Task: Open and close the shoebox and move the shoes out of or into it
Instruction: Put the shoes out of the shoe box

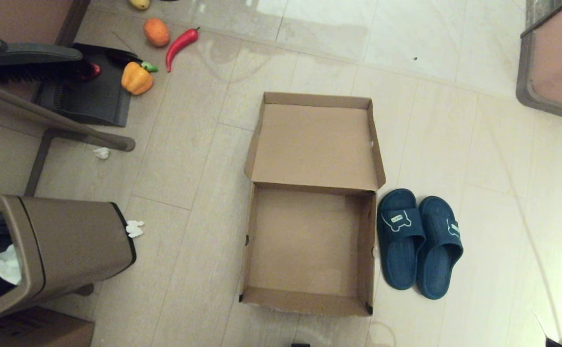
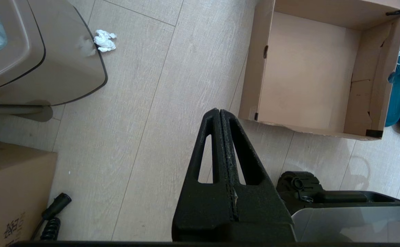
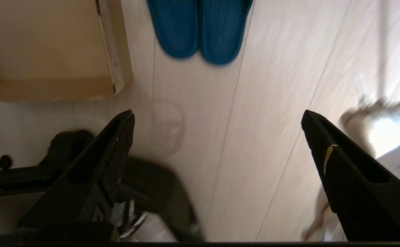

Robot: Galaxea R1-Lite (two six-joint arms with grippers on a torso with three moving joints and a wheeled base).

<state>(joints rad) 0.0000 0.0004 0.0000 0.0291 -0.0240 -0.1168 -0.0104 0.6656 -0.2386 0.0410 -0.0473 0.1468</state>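
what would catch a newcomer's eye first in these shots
The open, empty shoebox sits mid-floor with its lid flap laid back away from the robot. The dark blue shoes lie side by side on the floor just to its right, outside it. The right gripper hangs wide open above the floor short of them, while the left gripper is shut over bare floor near the box's left corner.
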